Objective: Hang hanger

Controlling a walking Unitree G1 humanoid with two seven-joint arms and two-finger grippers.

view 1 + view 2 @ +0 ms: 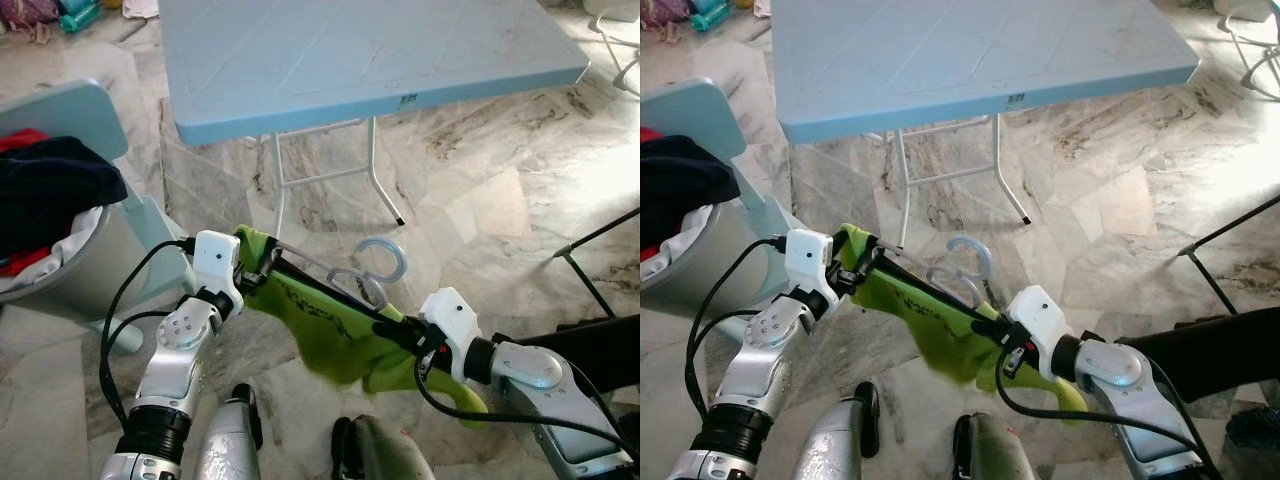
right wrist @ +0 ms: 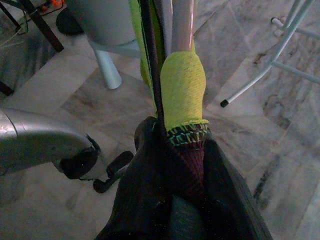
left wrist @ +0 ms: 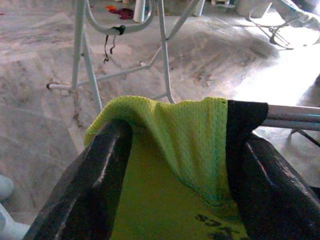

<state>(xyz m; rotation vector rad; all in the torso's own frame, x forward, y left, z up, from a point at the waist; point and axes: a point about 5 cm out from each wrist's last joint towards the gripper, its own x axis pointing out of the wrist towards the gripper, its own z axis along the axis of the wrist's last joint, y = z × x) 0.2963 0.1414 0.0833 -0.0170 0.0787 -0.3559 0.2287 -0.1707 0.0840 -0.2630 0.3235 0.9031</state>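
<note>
We hold both silver arms raised before us, elbows bent, forearms angled inward toward each other. Our left tool (image 1: 250, 272) sits at chest height on the left, its two black fingers (image 3: 100, 190) wide apart with lime-green fabric draped across them. Our right tool (image 1: 405, 330), lower and to the right, points back toward the left one, its fingers (image 2: 145, 195) clamped tight on the same fabric's other end.

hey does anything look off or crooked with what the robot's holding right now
The hanger sits tilted, with one end by the left gripper's open fingers and the other held by the right gripper. The green garment sags bunched below it.
</note>
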